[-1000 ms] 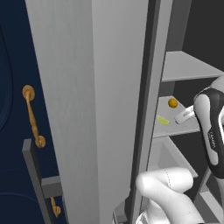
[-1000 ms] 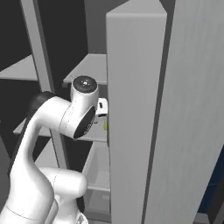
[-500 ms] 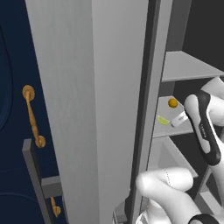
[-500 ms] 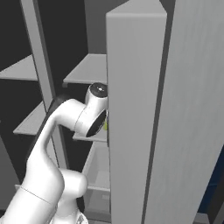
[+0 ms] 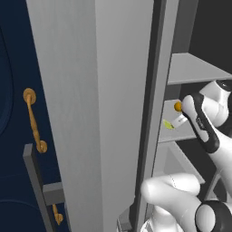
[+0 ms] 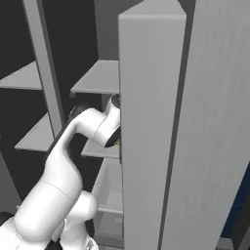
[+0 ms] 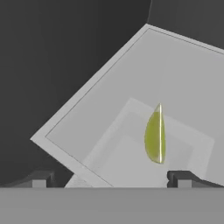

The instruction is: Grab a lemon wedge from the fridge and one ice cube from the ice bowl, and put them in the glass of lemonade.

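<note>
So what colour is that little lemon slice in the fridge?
Yellowish green; the lemon slice shows best in the hand view.

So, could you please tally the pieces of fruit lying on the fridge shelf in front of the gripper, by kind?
Lemon wedge: 1
Small round orange fruit: 1
Total: 2, both on the same fridge shelf

Matt grey fridge (image 5: 104,90) shelves, a glossy, perhaps translucent lemon wedge (image 7: 155,135).
</note>
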